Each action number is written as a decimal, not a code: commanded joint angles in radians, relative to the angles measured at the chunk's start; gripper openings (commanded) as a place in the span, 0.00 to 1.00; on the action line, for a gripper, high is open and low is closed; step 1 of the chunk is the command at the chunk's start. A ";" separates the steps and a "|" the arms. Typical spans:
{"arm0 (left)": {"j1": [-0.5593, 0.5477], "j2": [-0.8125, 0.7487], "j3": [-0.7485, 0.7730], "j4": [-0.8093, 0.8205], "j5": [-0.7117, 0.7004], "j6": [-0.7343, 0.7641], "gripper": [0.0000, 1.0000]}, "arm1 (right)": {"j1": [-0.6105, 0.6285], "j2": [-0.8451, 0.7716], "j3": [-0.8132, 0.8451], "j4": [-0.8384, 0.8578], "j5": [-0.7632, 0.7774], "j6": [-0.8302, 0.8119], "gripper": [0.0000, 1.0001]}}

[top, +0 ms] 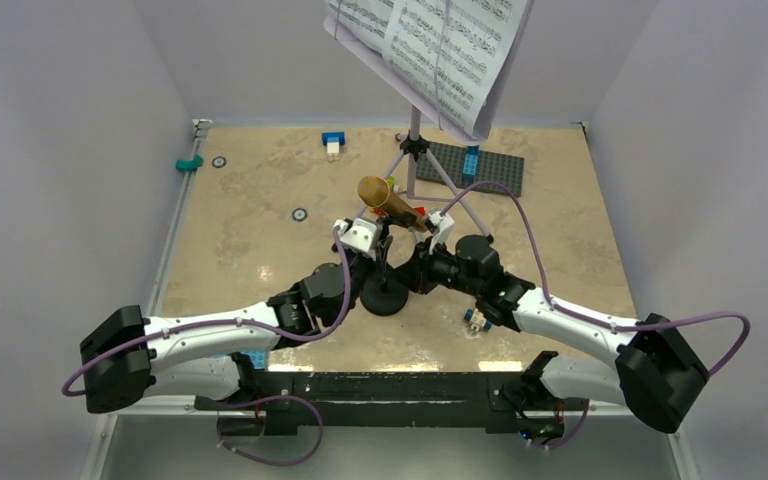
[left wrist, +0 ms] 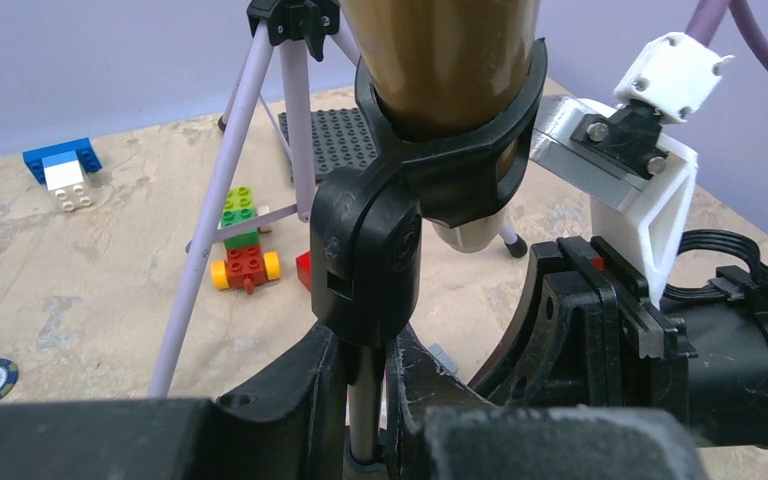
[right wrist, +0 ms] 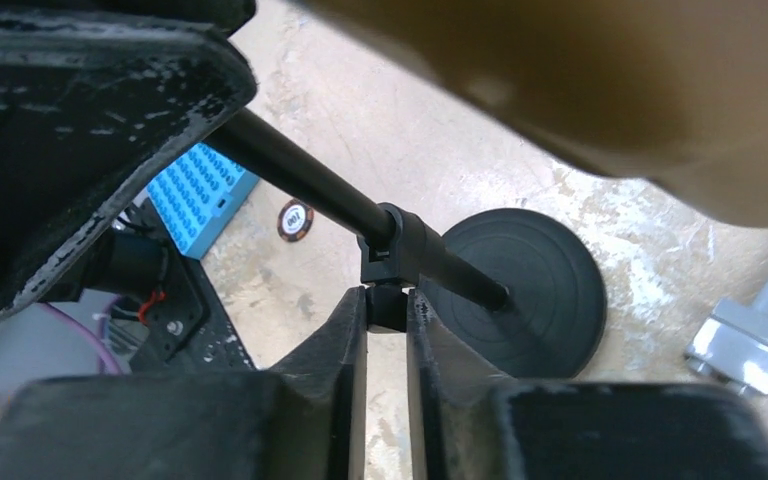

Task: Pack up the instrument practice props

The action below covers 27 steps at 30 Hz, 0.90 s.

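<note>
The mic stand [top: 385,296] stands upright mid-frame on the tabletop [top: 250,230], gold microphone [top: 385,197] tilted in its clip [left wrist: 440,150], both arms meeting on its vertical pole [right wrist: 300,175]: the left arm's jaws clamped just under the clip, the right arm's jaws apparently pinching the collar [right wrist: 392,250] lower down.

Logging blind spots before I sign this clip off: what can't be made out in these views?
Top: desk and pages cut off by upper edge.
Left wrist: mic head cut off at top; mic stand base hidden behind left claw.
Right wrist: mic blurred, too close.
</note>
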 commanded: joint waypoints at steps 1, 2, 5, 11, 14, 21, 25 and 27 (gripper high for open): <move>-0.018 0.043 -0.010 -0.125 0.027 -0.048 0.00 | 0.007 0.005 0.027 0.011 0.070 -0.087 0.06; -0.018 0.045 -0.009 -0.126 0.029 -0.048 0.00 | 0.025 -0.002 0.026 0.008 0.100 -0.119 0.00; -0.018 0.053 -0.009 -0.125 0.031 -0.047 0.00 | 0.154 -0.022 0.034 -0.005 0.316 -0.299 0.00; -0.018 0.066 -0.018 -0.119 0.029 -0.064 0.00 | 0.346 0.007 0.031 0.043 0.644 -0.619 0.00; -0.019 0.067 -0.022 -0.119 0.034 -0.072 0.00 | 0.394 0.028 0.011 0.094 0.750 -0.727 0.00; -0.019 0.076 -0.037 -0.109 0.039 -0.082 0.00 | 0.490 0.208 -0.076 0.396 0.996 -1.002 0.00; -0.019 0.074 -0.049 -0.102 0.037 -0.087 0.00 | 0.510 0.198 -0.058 0.351 1.028 -0.932 0.00; -0.018 0.072 -0.055 -0.099 0.033 -0.088 0.00 | 0.505 0.130 -0.032 0.190 0.982 -0.791 0.00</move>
